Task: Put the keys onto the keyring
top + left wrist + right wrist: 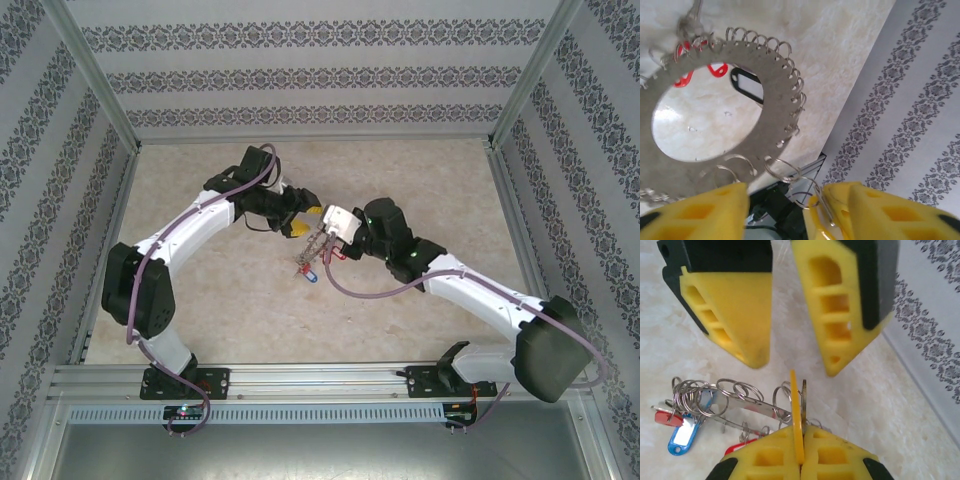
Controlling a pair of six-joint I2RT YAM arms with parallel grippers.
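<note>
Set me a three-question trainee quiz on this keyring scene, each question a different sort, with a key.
1. True or false: the fingers of the left gripper stand apart.
2. Multiple choice: the right gripper is shut on A) a blue tag, B) a yellow key, C) nothing.
3. Fill in: small wire ___ fringe the outer edge of the keyring.
Key: 1 true; 2 B; 3 rings.

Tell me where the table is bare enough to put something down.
Free: the strip along the back wall, and the near middle between the left arm and right arm. Crowded: the centre, where the left gripper and right gripper meet at the keyring.
</note>
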